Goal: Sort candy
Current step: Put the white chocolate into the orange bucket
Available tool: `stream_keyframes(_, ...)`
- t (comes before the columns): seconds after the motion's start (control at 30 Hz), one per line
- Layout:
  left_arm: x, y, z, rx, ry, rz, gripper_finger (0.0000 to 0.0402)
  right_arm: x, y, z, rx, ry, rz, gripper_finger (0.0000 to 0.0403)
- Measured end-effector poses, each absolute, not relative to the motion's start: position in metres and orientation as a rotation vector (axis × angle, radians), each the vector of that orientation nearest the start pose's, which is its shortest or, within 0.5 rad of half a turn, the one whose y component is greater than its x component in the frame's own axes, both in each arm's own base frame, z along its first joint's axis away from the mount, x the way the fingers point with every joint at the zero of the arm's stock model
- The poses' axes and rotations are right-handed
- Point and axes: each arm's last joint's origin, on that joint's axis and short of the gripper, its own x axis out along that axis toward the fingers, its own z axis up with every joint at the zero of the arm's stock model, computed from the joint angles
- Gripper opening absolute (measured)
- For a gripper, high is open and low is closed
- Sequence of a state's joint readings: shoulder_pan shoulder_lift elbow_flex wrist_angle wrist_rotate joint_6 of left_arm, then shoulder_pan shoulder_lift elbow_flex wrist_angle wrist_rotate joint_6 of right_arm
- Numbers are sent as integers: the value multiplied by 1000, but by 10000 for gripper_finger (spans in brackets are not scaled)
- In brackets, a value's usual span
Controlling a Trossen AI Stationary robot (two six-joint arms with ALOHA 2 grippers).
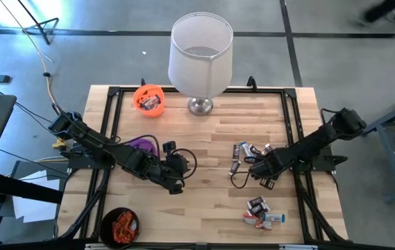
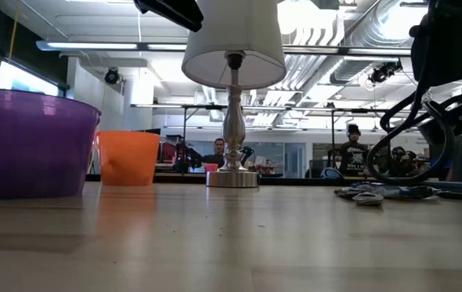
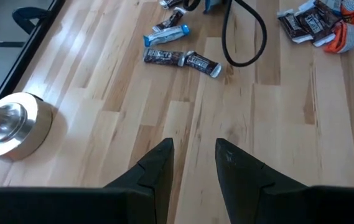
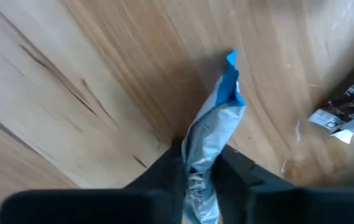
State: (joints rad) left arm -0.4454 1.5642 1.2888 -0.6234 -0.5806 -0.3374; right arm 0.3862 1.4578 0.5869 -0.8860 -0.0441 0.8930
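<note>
Right gripper: the right gripper (image 4: 198,165) is low over the right half of the pale wooden slatted worktop (image 1: 211,208); its dark fingers (image 4: 164,171) are pinched on a silver-and-blue wrapped sweet (image 4: 211,134) that sticks out between them.
Left gripper: the left gripper (image 3: 194,158) hangs over the worktop's left-centre with its two fingers spread apart and nothing between them.
Candy, upper group: dark brown and silver-blue wrapped sweets (image 1: 247,151) lie loose on the right half, just beside the right gripper.
Candy, lower group: brown, silver and orange-red wrapped sweets (image 1: 261,212) lie near the front right corner.
Orange cup: a small orange plastic cup (image 1: 148,99) with wrappers inside stands near the back edge, left of centre.
Purple cup: a purple plastic cup (image 1: 141,144) sits beside the left arm.
Black cup: a black cup (image 1: 119,226) with orange-red wrappers stands at the front left corner.
Lamp: a white-shaded table lamp on a metal base (image 1: 200,59) stands mid back edge.
</note>
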Motion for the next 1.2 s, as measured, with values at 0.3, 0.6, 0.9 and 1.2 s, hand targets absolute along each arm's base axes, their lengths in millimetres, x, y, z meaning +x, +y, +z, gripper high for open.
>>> stream_keyframes(0.3,302,-128,286,110,756,228,106,174,71,132,350,1637,-526,22)
stream_keyframes(0.6,304,-135,287,5,763,121,106,231,84,177,308,1162,-468,10)
stream_keyframes(0.9,294,-159,291,68,660,182,106,275,113,240,254,735,-255,13)
stream_keyframes(1.2,294,-169,300,158,538,204,106,289,141,274,146,375,-125,13)
